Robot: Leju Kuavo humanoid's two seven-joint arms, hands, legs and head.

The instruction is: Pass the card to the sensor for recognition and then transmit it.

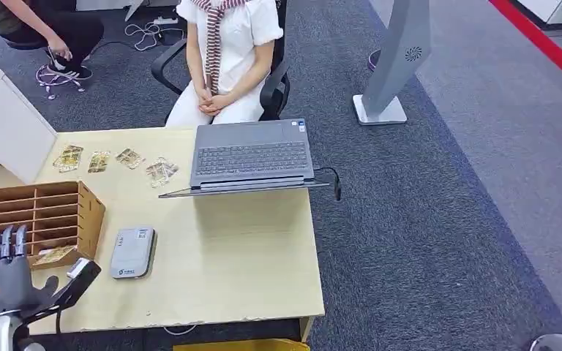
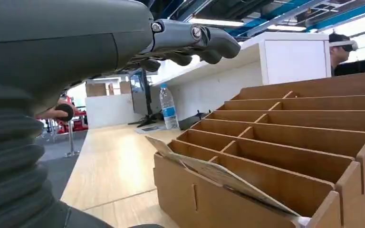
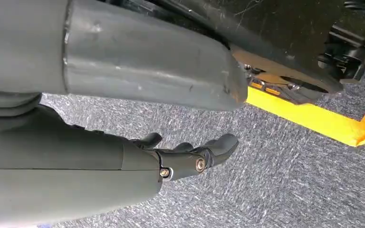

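Observation:
My left hand (image 1: 4, 274) hovers at the table's near left corner, fingers spread and nothing in it, just in front of the wooden slotted rack (image 1: 47, 216). A patterned card (image 1: 55, 256) lies in the rack's nearest slot; in the left wrist view this card (image 2: 218, 175) slants out of the rack (image 2: 290, 142) below my fingers (image 2: 190, 40). The grey card sensor (image 1: 133, 252) lies flat on the table to the right of the rack. Several more cards (image 1: 99, 161) lie in a row at the back. My right hand (image 3: 190, 159) hangs over the carpet, holding nothing.
An open laptop (image 1: 252, 157) sits at the table's far right edge, with a person seated behind it. A white box (image 1: 4, 124) stands at the back left. A water bottle (image 2: 168, 109) stands far down the table. A grey stand (image 1: 399, 58) is on the carpet.

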